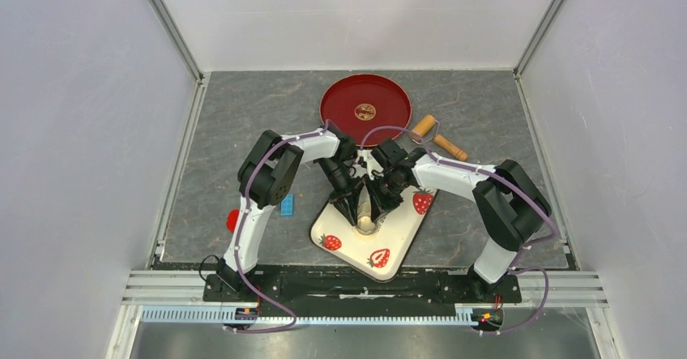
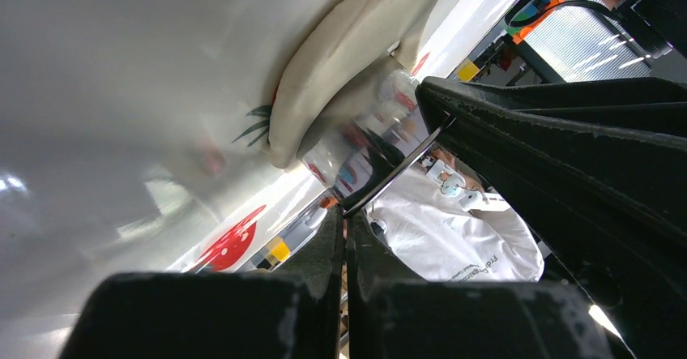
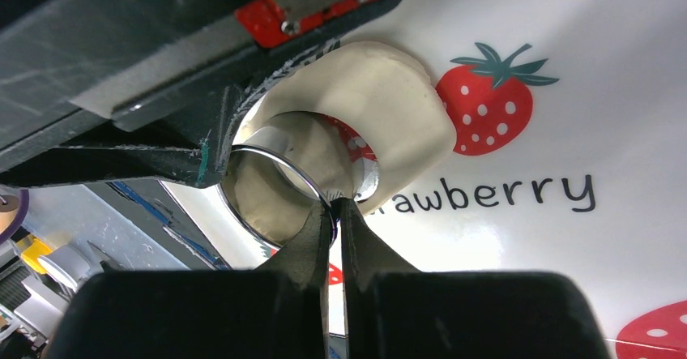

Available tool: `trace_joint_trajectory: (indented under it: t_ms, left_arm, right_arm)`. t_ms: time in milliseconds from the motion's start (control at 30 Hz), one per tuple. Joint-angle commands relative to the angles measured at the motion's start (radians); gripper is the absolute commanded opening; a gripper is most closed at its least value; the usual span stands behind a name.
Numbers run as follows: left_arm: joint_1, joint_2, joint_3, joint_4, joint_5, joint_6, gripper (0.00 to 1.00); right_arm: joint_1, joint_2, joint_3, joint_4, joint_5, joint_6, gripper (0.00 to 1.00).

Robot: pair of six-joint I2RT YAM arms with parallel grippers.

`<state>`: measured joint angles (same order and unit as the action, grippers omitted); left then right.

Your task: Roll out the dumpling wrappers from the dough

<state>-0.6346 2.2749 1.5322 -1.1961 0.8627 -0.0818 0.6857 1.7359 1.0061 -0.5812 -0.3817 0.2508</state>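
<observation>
On the white strawberry tray (image 1: 405,241) stands a small metal ring cutter (image 3: 275,158). A round pale wrapper (image 3: 267,201) fills its inside. A ragged scrap of dough (image 3: 389,91) curls round the outside of the ring; it also shows in the left wrist view (image 2: 348,51). My right gripper (image 3: 336,205) is shut on the ring's near rim. My left gripper (image 2: 344,221) is shut on the thin rim at the opposite side. In the top view both grippers, left (image 1: 354,213) and right (image 1: 377,211), meet over the ring (image 1: 366,226).
A red plate (image 1: 364,109) with a gold emblem lies behind the tray. A tan wooden roller (image 1: 440,138) lies to the plate's right. A small blue piece (image 1: 287,205) and a red disc (image 1: 232,219) lie left of the tray beside the left arm.
</observation>
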Motion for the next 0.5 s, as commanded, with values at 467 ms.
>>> trace_joint_trajectory:
  t_ms: [467]
  left_arm:
    - [0.002,0.069,-0.051,0.138,-0.288,0.040,0.07]
  right_arm:
    - [-0.028,0.052,0.158,-0.183,0.259,-0.088,0.11]
